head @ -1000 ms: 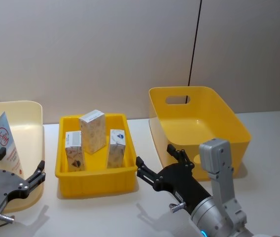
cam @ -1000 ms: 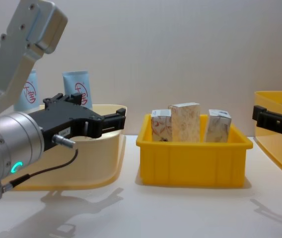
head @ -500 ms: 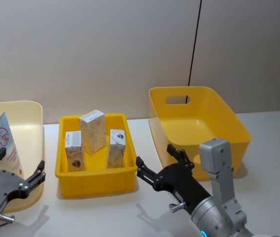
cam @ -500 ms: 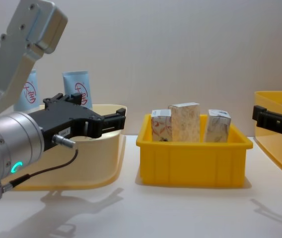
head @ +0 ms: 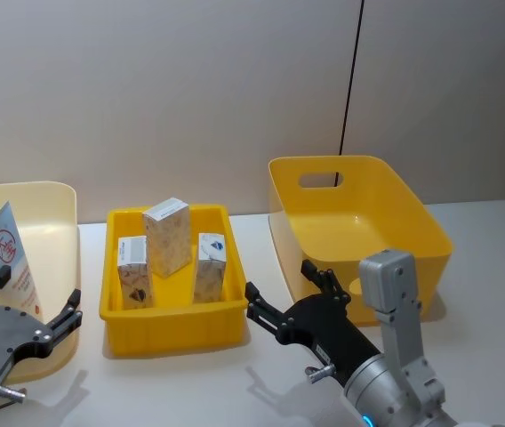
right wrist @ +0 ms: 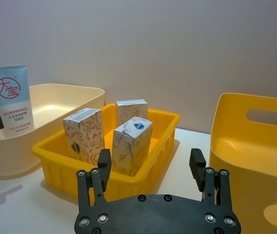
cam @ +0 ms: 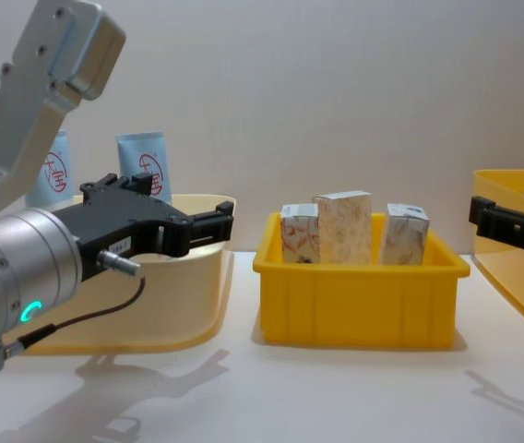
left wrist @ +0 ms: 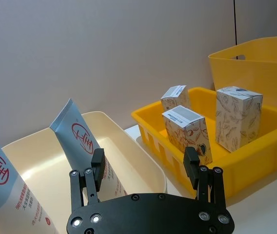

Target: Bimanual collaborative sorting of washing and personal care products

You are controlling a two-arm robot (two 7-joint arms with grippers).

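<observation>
Hovering with jaws spread, the left gripper (left wrist: 145, 163) faces two tubes (left wrist: 76, 130) leaning in the cream bin (left wrist: 137, 152) just ahead. The right gripper (right wrist: 150, 161), equally open, faces three upright cartons (right wrist: 131, 145) in the tray (right wrist: 63, 157). Cartons look light, stiff, crushable: pinch flat sides. Tubes seem soft, slippery: hold mid-body gently.

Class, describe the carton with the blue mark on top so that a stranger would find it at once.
Look at the low yellow tray between the pale bin and the deep bin. Inside it, take the right carton, nearest the deep bin. Unlike the tall carton and the left carton, its top bears a dark blue mark.
</observation>
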